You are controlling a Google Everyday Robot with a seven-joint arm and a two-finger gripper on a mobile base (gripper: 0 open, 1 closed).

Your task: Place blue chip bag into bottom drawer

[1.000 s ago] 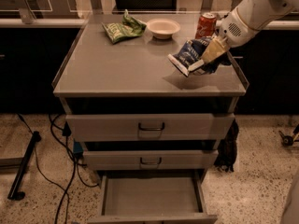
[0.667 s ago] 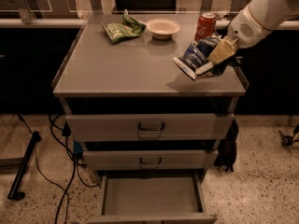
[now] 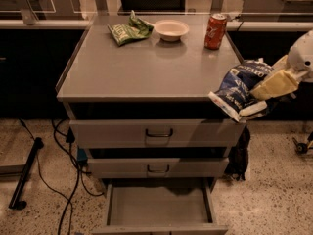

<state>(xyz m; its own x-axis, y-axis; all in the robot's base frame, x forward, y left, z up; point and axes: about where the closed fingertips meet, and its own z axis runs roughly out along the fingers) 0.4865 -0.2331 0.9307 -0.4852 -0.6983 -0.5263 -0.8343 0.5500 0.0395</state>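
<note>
The blue chip bag (image 3: 238, 89) is dark blue and shiny with white lettering. It hangs in the air at the cabinet's front right corner, off the top. My gripper (image 3: 266, 94) is shut on the blue chip bag, its pale yellow fingers (image 3: 274, 83) clamped on the bag's right side; the arm comes in from the right edge. The bottom drawer (image 3: 159, 209) is pulled open below, a shallow grey tray with nothing in it. The bag is well above it and to its right.
On the grey cabinet top (image 3: 142, 67) lie a green chip bag (image 3: 128, 31), a white bowl (image 3: 171, 29) and a red soda can (image 3: 215, 31) at the back. Two upper drawers (image 3: 157, 132) are shut. Cables (image 3: 63, 180) trail on the floor at left.
My gripper has carried the blue chip bag from above the right part of the cabinet top forward to just off its front right corner.
</note>
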